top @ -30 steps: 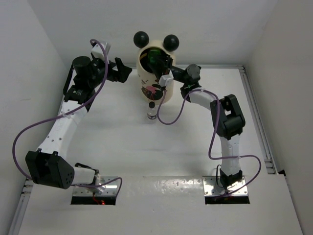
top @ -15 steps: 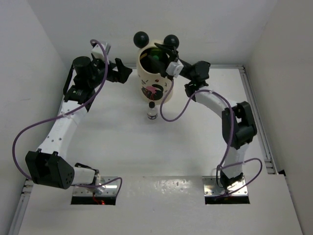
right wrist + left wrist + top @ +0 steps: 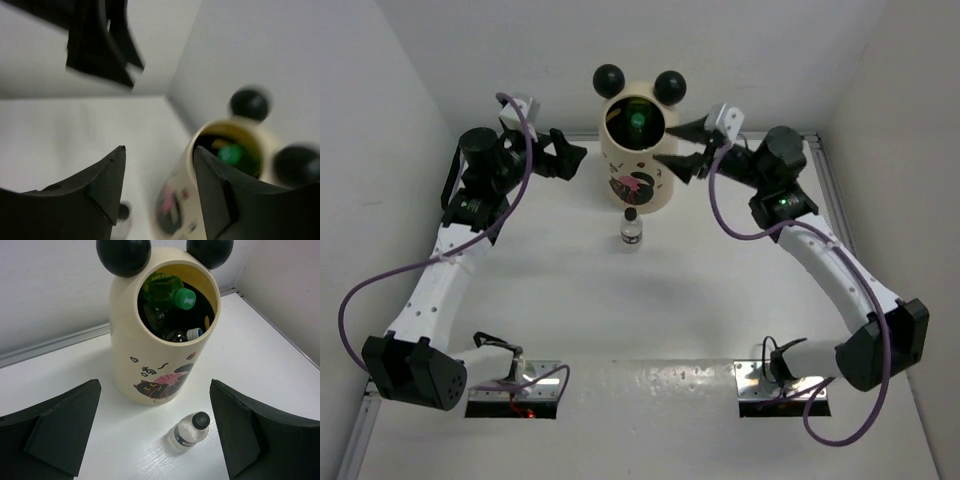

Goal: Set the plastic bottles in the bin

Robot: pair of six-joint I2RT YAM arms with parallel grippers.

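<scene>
The cream bin [image 3: 638,150] with two black ball ears stands at the back of the table; it also shows in the left wrist view [image 3: 150,350] and blurred in the right wrist view [image 3: 200,200]. Inside it lie a green bottle [image 3: 170,292] and a clear bottle with a blue cap [image 3: 187,333]. One small clear bottle with a black cap [image 3: 632,227] stands upright on the table just in front of the bin, also seen in the left wrist view [image 3: 190,430]. My left gripper [image 3: 563,152] is open and empty left of the bin. My right gripper [image 3: 684,145] is open and empty right of the bin.
White walls close in the table at the back and both sides. A metal rail [image 3: 840,230] runs along the right edge. Purple cables [image 3: 720,215] hang from both arms.
My right gripper has drawn back out of the bin's mouth to the right, and its arm has swung out to the right. The left arm shifted slightly left. The bottle on the table has not moved.
</scene>
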